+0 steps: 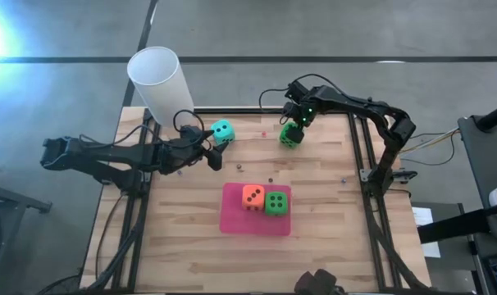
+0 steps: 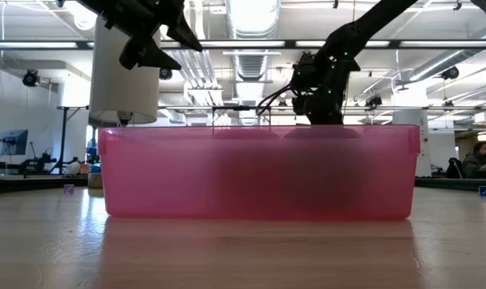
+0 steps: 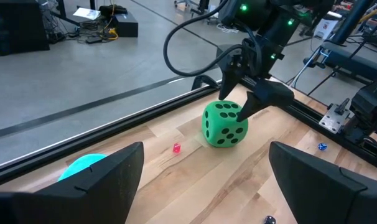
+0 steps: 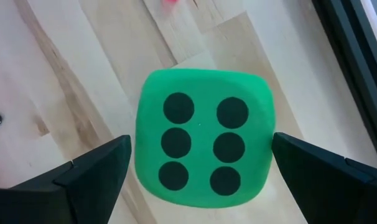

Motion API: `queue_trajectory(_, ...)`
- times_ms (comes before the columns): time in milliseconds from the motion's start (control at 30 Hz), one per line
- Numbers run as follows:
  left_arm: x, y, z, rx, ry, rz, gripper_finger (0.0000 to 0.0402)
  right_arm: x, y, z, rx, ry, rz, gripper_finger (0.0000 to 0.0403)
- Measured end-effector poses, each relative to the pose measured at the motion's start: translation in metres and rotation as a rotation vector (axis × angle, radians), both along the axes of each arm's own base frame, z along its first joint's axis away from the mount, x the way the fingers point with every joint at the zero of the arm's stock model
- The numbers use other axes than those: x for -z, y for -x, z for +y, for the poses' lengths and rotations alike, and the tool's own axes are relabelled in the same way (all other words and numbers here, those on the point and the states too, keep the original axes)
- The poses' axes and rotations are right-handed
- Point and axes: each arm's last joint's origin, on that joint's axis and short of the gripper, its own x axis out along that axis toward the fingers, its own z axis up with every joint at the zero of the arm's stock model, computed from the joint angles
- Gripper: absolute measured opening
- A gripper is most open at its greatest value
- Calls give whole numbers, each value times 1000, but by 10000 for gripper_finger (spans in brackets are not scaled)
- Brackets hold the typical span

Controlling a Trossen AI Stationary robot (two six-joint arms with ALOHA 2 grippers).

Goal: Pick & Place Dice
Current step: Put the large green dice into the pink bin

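- So, half done by the look of it: the orange die point(image 1: 252, 197) and one green die point(image 1: 276, 202) sit touching side by side in the pink bin point(image 1: 232, 220).
- Second green die point(image 1: 290, 136) sits on the table near the far edge, six up; the right gripper point(image 1: 293, 123) hovers right over it, jaws wide, holding nothing.
- Teal die point(image 1: 222, 131) also outside the bin, just beside the left gripper point(image 1: 211, 149), which is wide open and empty.
- Left to do, likely: grab both and place them.
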Motion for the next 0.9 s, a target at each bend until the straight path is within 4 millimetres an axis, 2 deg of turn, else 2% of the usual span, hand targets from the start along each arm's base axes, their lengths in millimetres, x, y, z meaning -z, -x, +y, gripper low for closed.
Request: queue_trajectory(900,0,0,0,0,0,0,353,9,1,3,1,7,3,384)
